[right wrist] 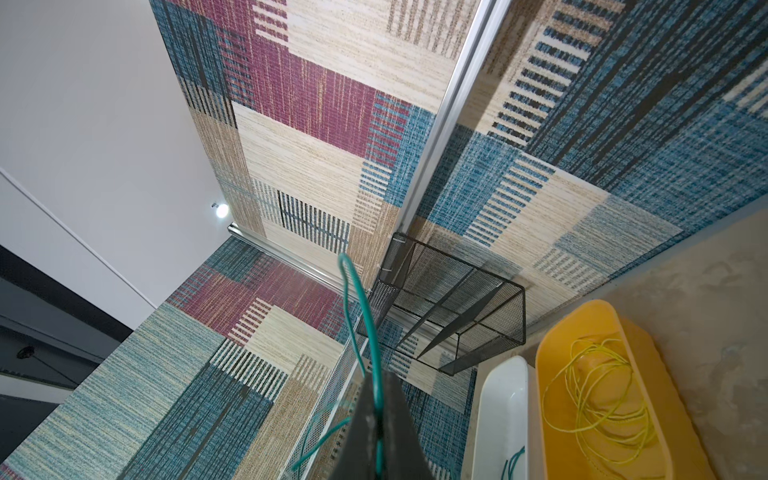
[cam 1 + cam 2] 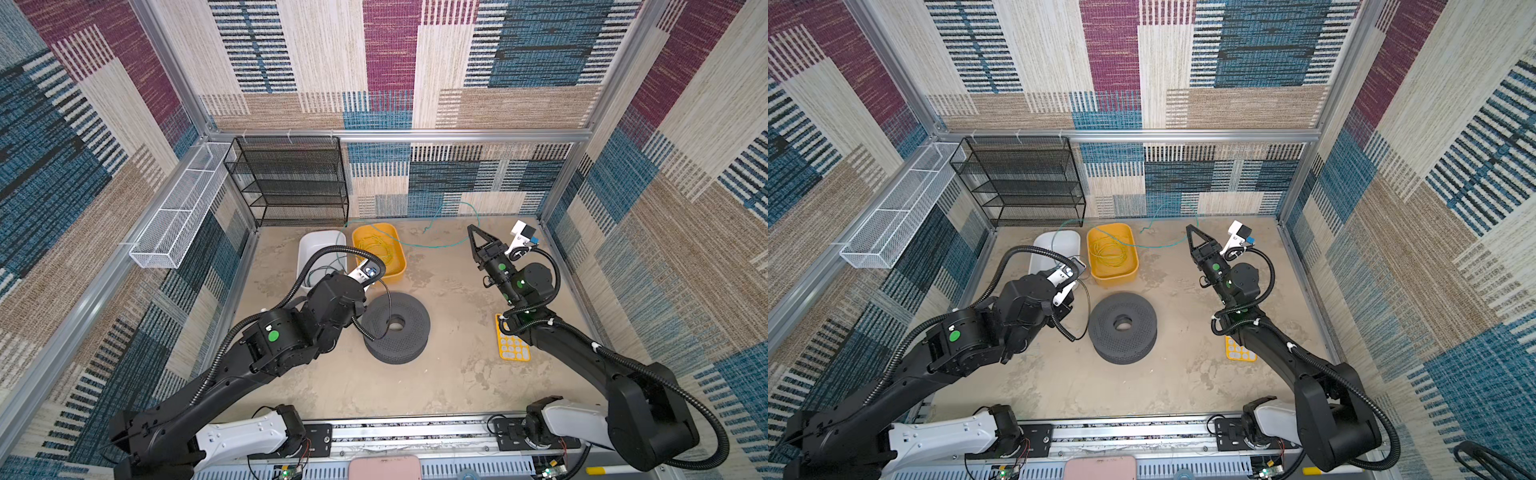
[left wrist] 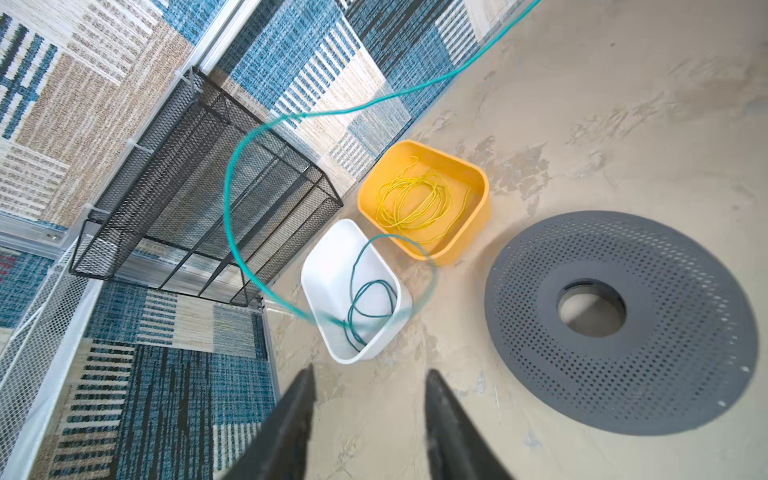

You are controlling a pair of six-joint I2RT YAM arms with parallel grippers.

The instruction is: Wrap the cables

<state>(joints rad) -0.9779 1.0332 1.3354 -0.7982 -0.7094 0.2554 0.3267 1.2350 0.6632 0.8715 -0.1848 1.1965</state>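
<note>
In both top views the green cable runs from the white tub over the yellow tub to the right gripper. Left wrist view: the left gripper stands apart, empty (the yellow cable curls in the yellow tub). Right wrist view: the right gripper pinches the green cable.

Two cables, two bins, one spool, one rack, one basket, one calculator

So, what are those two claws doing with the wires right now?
Left gripper open, empty, near white bin. Right gripper shut on teal cable, which trails into that bin. Grey spool off to the side.
</note>
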